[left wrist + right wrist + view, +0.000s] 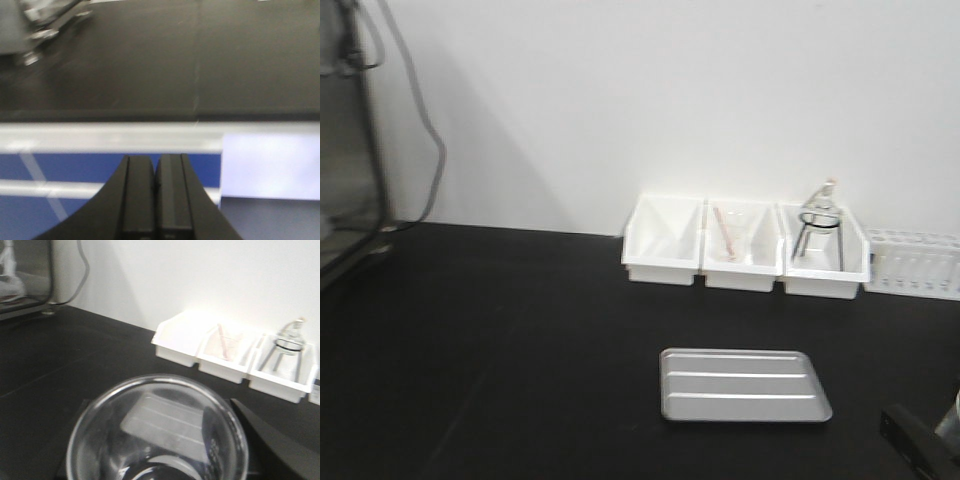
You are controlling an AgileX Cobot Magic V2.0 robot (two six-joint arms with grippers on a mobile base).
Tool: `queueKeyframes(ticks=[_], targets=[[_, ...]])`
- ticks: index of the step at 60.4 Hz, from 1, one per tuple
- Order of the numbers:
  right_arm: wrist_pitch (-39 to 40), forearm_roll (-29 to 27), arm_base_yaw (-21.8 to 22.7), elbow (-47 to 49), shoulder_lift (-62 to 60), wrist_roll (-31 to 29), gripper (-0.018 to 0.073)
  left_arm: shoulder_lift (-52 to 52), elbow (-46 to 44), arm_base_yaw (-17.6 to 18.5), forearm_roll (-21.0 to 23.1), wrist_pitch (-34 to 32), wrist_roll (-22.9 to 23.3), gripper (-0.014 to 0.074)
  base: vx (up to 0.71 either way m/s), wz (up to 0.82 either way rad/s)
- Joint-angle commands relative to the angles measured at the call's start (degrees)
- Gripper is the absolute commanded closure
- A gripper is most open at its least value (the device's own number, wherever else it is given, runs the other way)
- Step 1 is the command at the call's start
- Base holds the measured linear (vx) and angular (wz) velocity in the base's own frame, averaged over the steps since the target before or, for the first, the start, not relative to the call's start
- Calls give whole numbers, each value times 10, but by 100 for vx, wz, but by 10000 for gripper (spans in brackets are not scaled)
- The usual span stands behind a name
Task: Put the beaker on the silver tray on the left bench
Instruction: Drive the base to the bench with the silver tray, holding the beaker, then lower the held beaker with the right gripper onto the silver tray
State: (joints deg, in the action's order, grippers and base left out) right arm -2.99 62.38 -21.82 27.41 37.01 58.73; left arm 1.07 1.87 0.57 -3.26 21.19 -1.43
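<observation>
The clear beaker (155,381) fills the lower part of the right wrist view, held between the dark fingers (270,440) of my right gripper (159,442), which is shut on it. Through its glass I see the silver tray (165,422). In the front view that tray (745,385) lies flat on the black left bench (520,330), right of centre. My right gripper (917,440) is at the bottom right corner there, right of the tray. My left gripper (155,167) is shut with nothing in it, near the edge of the bench (150,65).
Three white bins (745,245) stand against the back wall; the middle one holds a beaker with a pinkish rod (728,235), the right one a metal ring stand (820,225). A white tube rack (915,265) is at the far right. A cabinet (345,150) with a cable stands far left.
</observation>
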Motion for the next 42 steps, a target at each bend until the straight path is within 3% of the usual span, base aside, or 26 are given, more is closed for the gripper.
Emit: queueKeyframes(ticks=[1, 21, 42], targets=[[20, 4, 2, 18, -1, 2, 571, 4, 11, 3, 2, -43, 1, 595, 40, -48], [20, 4, 2, 18, -1, 2, 571, 4, 11, 3, 2, -43, 1, 595, 33, -34], [20, 4, 2, 18, -1, 2, 571, 4, 11, 3, 2, -43, 1, 595, 19, -12]])
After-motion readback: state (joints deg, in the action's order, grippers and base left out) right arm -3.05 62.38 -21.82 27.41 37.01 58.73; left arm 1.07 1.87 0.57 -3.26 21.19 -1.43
